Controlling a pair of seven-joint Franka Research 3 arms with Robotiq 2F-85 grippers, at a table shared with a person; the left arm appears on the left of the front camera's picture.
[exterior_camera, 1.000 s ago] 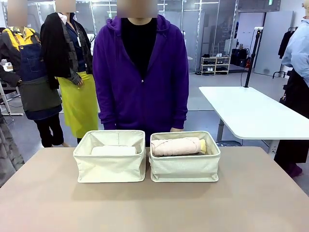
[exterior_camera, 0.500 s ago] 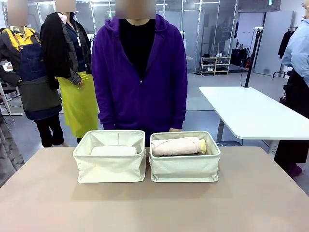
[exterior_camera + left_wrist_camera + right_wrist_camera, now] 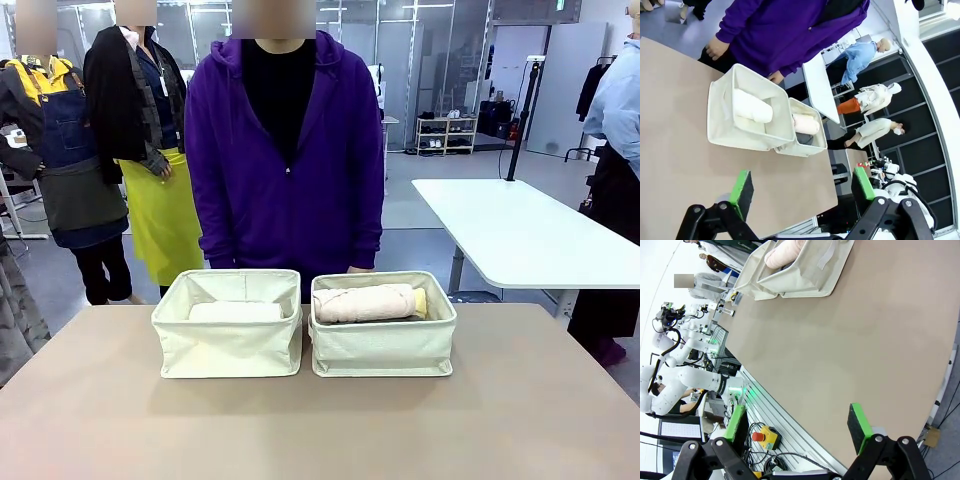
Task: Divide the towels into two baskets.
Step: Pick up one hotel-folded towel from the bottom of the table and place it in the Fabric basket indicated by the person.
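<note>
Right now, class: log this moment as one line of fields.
left gripper: open, empty | right gripper: open, empty | left basket: white towel | right basket: pink-cream towel, yellow towel, grey towel

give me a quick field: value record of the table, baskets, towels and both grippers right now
table: tan top, two baskets side by side near the far edge
left basket: white towel lying inside
right basket: pink-cream towel on top, yellow towel showing at its end
grey towel: in the right basket, under the pink-cream towel
left gripper: open, holding nothing, above the table
right gripper: open, holding nothing, above the table's edge
person: standing behind the baskets
</note>
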